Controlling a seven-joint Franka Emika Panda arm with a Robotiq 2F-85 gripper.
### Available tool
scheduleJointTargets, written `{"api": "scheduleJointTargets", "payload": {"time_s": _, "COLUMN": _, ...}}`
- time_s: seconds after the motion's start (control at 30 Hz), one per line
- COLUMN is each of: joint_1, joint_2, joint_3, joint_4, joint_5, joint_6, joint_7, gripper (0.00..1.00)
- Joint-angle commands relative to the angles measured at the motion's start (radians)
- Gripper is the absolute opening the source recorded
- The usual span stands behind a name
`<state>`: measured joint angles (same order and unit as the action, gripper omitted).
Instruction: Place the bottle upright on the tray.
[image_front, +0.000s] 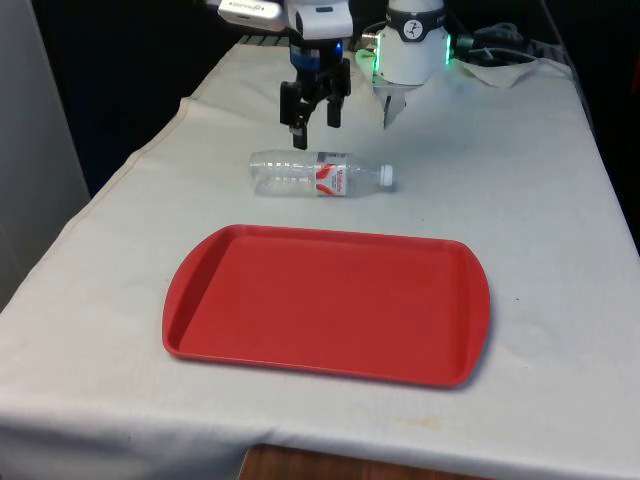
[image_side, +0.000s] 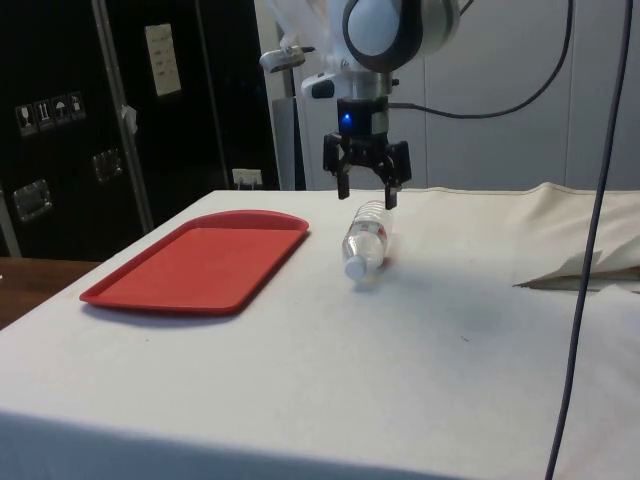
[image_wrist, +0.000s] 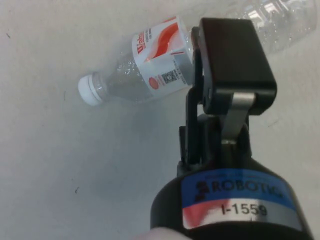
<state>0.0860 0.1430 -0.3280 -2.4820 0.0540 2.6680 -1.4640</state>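
A: Front view. Report the current step.

B: Approach, before any grasp. The gripper (image_front: 314, 117) hangs above the clear plastic water bottle (image_front: 318, 174), fingers spread and holding nothing. The bottle lies on its side on the counter (image_front: 540, 200), white cap (image_front: 386, 175) toward the front view's right, just beyond the far edge of the red tray (image_front: 326, 302). The tray carries nothing.

A: Side view.

B: The gripper (image_side: 366, 171) sits over the bottle (image_side: 366, 236), clear of it. The bottle's cap (image_side: 355, 268) points toward this camera. The tray (image_side: 205, 259) lies beside it, apart.

A: Wrist view.

B: One finger (image_wrist: 231, 62) crosses the bottle's (image_wrist: 152, 65) ribbed body near the red-and-white label (image_wrist: 162, 50).

A: Next move?

B: Likely a descent with the jaws straddling the body, then closing. Standing it upright will call for a rotation before release on the tray.

A: Surface and room?

B: White cloth, lightly creased, with a fold (image_side: 580, 272) near the far side. Dark cabinets (image_side: 110, 110) stand behind.
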Motion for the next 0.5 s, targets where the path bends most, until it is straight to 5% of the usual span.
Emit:
{"api": "scheduleJointTargets", "payload": {"time_s": 0.0, "joint_1": 0.0, "joint_2": 0.0, "joint_3": 0.0, "joint_4": 0.0, "joint_5": 0.0, "joint_6": 0.0, "joint_7": -0.007, "gripper": 1.0}}
{"api": "scheduleJointTargets", "payload": {"time_s": 0.47, "joint_1": -0.001, "joint_2": 0.0, "joint_3": 0.004, "joint_4": -0.003, "joint_5": 0.002, "joint_6": 0.001, "joint_7": -0.12, "gripper": 1.0}}
